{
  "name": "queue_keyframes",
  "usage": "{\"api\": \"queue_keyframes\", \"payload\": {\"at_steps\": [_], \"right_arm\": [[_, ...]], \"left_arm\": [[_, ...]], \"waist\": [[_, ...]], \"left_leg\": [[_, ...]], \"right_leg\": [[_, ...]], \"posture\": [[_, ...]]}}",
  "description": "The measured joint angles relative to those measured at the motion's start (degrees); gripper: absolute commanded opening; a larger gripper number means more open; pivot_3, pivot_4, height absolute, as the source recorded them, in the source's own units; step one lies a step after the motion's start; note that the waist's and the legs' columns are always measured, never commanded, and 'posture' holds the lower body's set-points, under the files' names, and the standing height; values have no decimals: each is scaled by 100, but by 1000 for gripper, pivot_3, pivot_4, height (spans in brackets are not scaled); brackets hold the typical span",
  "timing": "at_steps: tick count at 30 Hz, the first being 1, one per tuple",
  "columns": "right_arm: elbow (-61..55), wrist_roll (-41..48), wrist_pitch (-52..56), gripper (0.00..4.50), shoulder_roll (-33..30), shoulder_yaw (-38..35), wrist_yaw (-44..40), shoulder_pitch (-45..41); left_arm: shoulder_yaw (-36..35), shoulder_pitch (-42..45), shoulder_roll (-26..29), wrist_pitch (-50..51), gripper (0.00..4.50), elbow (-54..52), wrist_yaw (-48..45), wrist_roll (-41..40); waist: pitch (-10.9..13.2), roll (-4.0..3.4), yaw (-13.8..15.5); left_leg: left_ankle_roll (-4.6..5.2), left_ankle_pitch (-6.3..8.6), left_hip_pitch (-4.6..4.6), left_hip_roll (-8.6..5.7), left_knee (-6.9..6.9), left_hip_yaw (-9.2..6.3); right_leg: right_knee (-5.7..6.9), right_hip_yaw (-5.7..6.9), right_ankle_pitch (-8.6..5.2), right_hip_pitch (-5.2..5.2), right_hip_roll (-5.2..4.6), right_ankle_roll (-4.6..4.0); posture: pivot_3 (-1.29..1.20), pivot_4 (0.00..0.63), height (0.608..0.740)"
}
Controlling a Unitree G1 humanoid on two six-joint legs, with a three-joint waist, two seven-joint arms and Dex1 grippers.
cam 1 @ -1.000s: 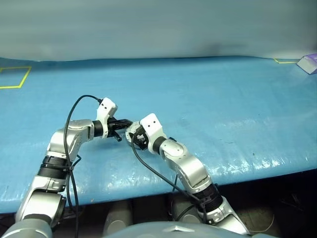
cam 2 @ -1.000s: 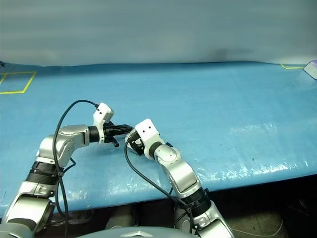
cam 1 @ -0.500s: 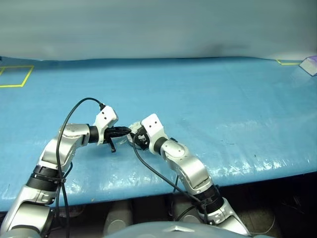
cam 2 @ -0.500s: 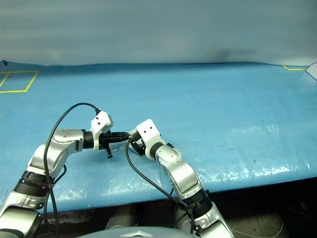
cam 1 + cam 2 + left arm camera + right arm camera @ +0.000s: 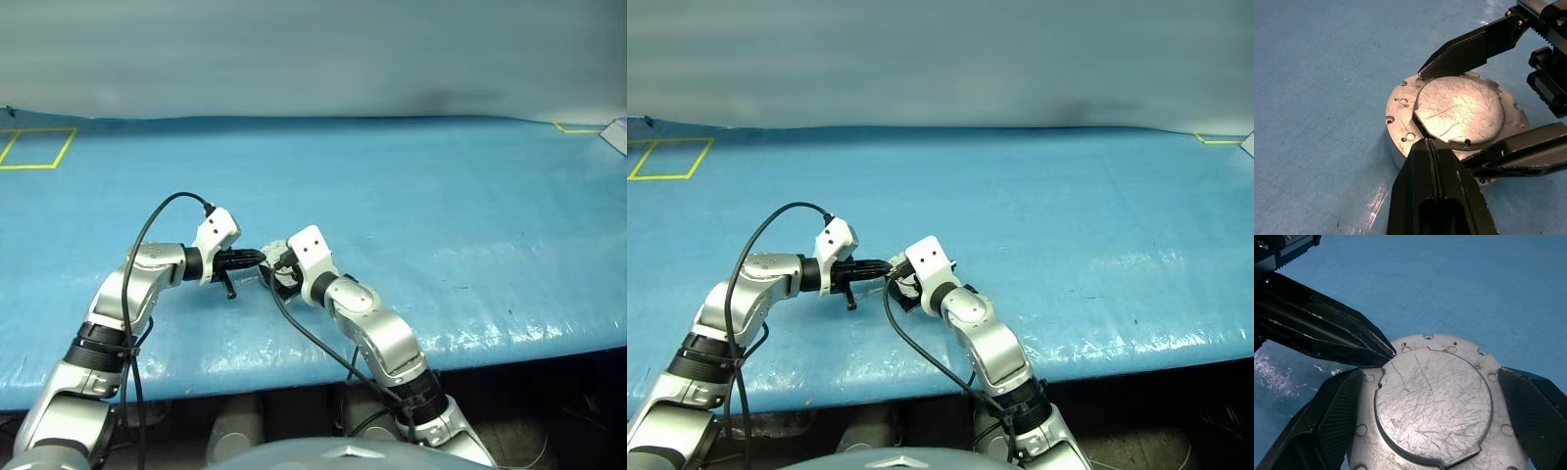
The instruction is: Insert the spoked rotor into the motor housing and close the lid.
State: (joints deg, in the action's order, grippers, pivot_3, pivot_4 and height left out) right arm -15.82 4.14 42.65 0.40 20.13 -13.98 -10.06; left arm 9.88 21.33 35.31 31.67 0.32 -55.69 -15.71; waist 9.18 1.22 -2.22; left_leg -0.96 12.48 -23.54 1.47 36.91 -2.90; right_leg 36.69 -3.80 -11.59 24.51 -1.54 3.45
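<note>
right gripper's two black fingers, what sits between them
The round grey metal motor housing, its scratched grey lid down flat, sits between the right gripper's open fingers; the right wrist view shows it.

We find no readable text, label, brand or number anywhere (the lid (image 5: 1432, 406) carries scratches, the worktop (image 5: 441, 196) plain yellow tape outlines).

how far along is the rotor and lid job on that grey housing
Looks nearly done: the plain grey round lid lies flat and closed on the round grey metal motor housing, so the rotor cannot be checked. In hand: the shut left gripper has its tips at the lid's edge, while the right gripper straddles the housing with fingers spread wide. Left: probably only confirming the lid is seated and pulling both grippers away.
</note>
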Motion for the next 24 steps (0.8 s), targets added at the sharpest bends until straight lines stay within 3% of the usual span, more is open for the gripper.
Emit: {"api": "queue_keyframes", "payload": {"at_steps": [7, 10, 14, 18, 24], "right_arm": [[-1634, 1565, 1040, 4466, -716, -1478, -777, 1388], [-2162, 2716, 1517, 4466, -628, -2437, -967, 1531], [-1904, 4028, 2086, 4466, -54, -3379, -656, 1455], [-1059, 4450, 2276, 4466, 407, -3634, -46, 1133], [-204, 4734, 2130, 4466, 429, -3474, 441, 877]], "left_arm": [[-16, 2, -12, -15, 0, 26, -112, -2], [-20, 6, -13, -14, 0, 35, -120, 3], [-15, 14, -16, -50, 0, 84, -164, 3], [8, 33, -40, -85, 0, 107, -192, 2], [20, 31, -44, -86, 0, 106, -218, -1]], "waist": [[8, -12, 61], [12, -18, 52], [13, -19, 49], [16, -24, 58], [17, -29, 67]], "left_leg": [[-2, 7, -23, -3, -5, -1], [-2, 7, -14, 7, -2, -3], [-2, 7, -15, 9, -2, -1], [-2, 9, -25, 0, -4, 3], [0, 10, -23, -4, -13, 2]], "right_leg": [[5, -4, -11, -1, 2, 15], [11, -2, -12, -4, 10, 13], [10, -2, -13, -3, 9, 11], [0, -5, -12, 0, 1, 12], [-2, -5, -13, 0, 0, 12]], "posture": [[0, 150, 740], [0, 150, 740], [0, 150, 740], [0, 150, 740], [0, 150, 740]]}}
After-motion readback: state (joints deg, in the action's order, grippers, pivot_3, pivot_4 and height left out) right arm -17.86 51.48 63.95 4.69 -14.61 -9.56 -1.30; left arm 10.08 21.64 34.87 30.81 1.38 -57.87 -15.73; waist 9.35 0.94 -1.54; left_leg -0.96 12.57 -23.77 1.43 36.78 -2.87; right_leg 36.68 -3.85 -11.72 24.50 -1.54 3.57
